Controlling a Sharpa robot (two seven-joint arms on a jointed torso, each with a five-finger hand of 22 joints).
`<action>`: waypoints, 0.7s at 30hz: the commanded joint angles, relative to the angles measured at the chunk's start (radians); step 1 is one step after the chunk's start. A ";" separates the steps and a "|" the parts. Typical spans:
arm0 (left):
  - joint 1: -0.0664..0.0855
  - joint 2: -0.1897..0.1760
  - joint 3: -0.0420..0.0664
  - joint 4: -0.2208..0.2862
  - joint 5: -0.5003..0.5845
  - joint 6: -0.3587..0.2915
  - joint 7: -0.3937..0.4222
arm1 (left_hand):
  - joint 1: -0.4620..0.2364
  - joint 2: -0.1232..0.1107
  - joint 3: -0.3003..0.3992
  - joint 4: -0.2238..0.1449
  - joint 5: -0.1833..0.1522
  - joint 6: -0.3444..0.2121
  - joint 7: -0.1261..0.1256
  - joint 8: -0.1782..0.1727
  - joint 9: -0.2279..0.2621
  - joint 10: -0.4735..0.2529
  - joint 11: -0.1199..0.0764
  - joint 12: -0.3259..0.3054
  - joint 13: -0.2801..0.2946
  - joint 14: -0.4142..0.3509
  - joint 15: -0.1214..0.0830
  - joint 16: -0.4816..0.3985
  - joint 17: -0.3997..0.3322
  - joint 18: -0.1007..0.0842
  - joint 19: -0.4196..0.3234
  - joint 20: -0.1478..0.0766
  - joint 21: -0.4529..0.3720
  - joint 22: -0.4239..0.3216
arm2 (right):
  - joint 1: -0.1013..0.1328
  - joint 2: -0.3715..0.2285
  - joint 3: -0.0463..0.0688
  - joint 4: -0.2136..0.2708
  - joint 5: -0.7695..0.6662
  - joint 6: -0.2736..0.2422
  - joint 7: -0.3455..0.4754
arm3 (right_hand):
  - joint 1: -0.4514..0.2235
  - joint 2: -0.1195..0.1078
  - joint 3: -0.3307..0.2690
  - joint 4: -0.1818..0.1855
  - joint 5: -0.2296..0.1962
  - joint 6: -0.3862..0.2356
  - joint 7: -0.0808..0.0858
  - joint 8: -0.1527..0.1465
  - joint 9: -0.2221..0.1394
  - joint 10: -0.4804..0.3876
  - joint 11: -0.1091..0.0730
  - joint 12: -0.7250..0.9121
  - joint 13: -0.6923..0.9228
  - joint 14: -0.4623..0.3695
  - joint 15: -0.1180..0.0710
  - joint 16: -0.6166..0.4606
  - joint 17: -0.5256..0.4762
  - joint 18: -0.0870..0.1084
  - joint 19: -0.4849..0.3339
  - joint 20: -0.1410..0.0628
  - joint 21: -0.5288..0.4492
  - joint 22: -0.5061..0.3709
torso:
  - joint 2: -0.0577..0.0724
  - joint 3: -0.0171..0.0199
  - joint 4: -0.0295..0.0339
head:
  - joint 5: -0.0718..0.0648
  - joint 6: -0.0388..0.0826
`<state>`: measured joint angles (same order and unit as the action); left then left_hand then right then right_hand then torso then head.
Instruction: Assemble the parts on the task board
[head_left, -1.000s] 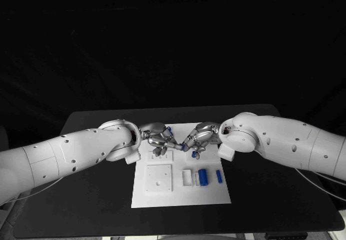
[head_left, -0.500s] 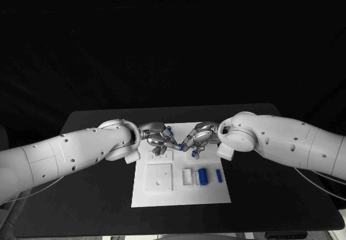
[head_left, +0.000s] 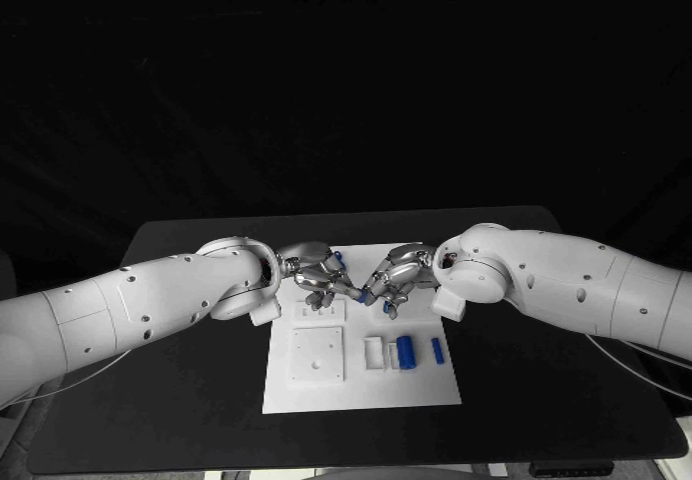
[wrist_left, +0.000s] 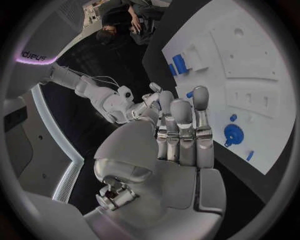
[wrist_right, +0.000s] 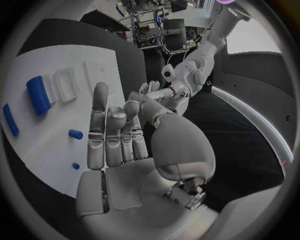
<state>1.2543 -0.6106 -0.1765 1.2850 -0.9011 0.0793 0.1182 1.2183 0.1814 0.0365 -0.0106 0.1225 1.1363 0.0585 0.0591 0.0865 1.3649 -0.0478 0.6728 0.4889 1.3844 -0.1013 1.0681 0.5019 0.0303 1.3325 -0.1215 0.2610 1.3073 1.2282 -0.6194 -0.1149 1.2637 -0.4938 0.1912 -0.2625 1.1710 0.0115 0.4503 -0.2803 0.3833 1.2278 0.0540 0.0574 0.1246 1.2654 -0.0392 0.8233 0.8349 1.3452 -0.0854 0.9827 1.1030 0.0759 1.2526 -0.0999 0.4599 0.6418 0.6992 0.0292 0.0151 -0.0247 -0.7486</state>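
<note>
The task board (head_left: 361, 385) lies at the middle of the black counter (head_left: 173, 400). Both hands hover over its 12 o'clock end, fingertips nearly meeting. The left hand (head_left: 312, 274) reaches in from 9 o'clock, and the right hand (head_left: 400, 274) from 3 o'clock.

In the head view something small and blue shows between the two sets of fingertips, but whether either hand's fingers are clamped on it cannot be told. In the wrist views the fingers of each hand lie side by side, stretched toward the other hand.

Toward 4 o'clock on the board a thick blue cylinder (head_left: 407, 352) lies beside a white block (head_left: 375, 354), with a slim blue peg (head_left: 437, 350) just past it. A round blue part (wrist_left: 233, 134) and small blue pieces (wrist_right: 75, 134) rest on the board under the hands.
</note>
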 joint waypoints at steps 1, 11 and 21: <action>0.000 0.008 0.000 0.010 0.021 0.038 0.029 | -0.010 -0.006 0.004 0.005 0.001 -0.006 0.002 0.005 -0.003 -0.004 0.002 -0.001 0.001 -0.005 -0.002 0.005 0.001 -0.005 -0.007 0.000 0.003 0.018 | 0.001 0.006 0.002 0.004 0.000 0.011 0.015 | -0.003 0.010 0.005 -0.001 -0.002 0.008 0.003 0.007 0.092 0.004 -0.001 -0.006 0.001 0.008 -0.002 0.003 0.002 -0.010 0.004 -0.005 -0.006 0.001 | 0.000 -0.0002 -0.0002 | 0.000 -0.001; 0.000 0.010 -0.001 0.014 0.022 0.074 0.021 | -0.054 -0.050 -0.025 0.036 -0.005 -0.046 0.017 0.004 -0.018 -0.008 0.010 -0.001 0.002 -0.009 0.004 0.004 0.000 -0.002 -0.010 0.005 0.002 0.017 | 0.001 0.009 0.002 0.003 -0.002 0.009 0.015 | -0.003 0.010 0.005 -0.001 -0.002 0.008 0.003 0.007 0.093 0.004 -0.001 -0.005 0.002 0.008 -0.002 0.003 0.001 -0.010 0.005 -0.005 -0.008 0.002 | 0.000 0.0005 -0.0005 | -0.001 -0.003; 0.000 0.011 -0.001 0.015 0.021 0.085 0.004 | -0.073 -0.065 -0.034 0.053 -0.002 -0.062 0.023 0.004 -0.018 -0.011 0.014 -0.001 0.002 -0.010 0.006 0.001 -0.003 0.001 -0.010 0.008 0.001 0.017 | 0.001 0.008 0.002 0.004 -0.003 0.013 0.016 | -0.003 0.010 0.005 -0.001 -0.003 0.007 0.003 0.007 0.094 0.004 -0.001 -0.006 0.002 0.008 -0.002 0.003 0.002 -0.010 0.006 -0.006 -0.009 0.003 | 0.000 0.0004 -0.0009 | -0.003 -0.004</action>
<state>1.2557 -0.6092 -0.1769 1.2865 -0.8956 0.1178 0.1087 1.1522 0.1154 0.0022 0.0347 0.1227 1.0797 0.0808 0.0630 0.0682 1.3555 -0.0384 0.6728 0.4899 1.3809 -0.0974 1.0680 0.4995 0.0302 1.3268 -0.1158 0.2610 1.3080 1.2268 -0.6171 -0.1163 1.2635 -0.5036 0.1970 -0.2736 1.1689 0.0158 0.4516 -0.2817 0.3833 1.2288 0.0557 0.0609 0.1256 1.2653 -0.0391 0.8233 0.8363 1.3491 -0.0892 0.9827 1.1043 0.0759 1.2564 -0.1036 0.4559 0.6439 0.6990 0.0295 0.0144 -0.0269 -0.7521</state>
